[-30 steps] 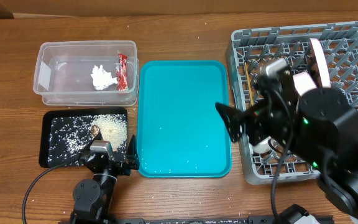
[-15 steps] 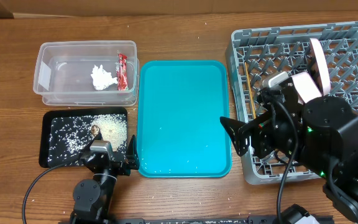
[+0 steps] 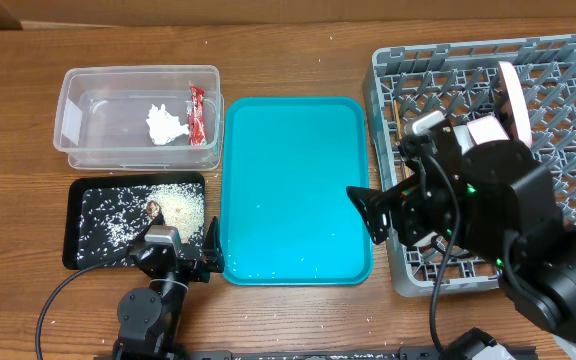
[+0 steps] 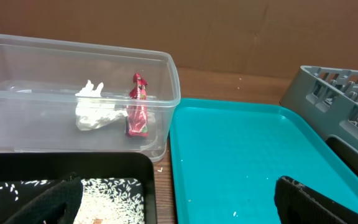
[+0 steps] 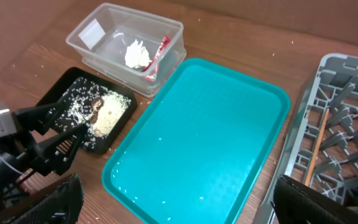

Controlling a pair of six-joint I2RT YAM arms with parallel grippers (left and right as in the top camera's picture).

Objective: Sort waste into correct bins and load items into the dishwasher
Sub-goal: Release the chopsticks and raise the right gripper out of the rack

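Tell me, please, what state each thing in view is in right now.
Clear tub: holds the crumpled napkin and the wrapper.
Black tray: holds rice.
Teal tray: no dishes on it.
Dish rack: holds an upright plate and a chopstick.
Left gripper: open, empty.
Right gripper: open, empty.

Nudged the black two-finger right gripper [image 3: 364,213] slightly leftward since half a second ago, above the right rim of the teal rectangular plastic tray [image 3: 288,180].

A teal serving tray [image 3: 293,180] lies flat on the brown wooden table [image 3: 288,60].
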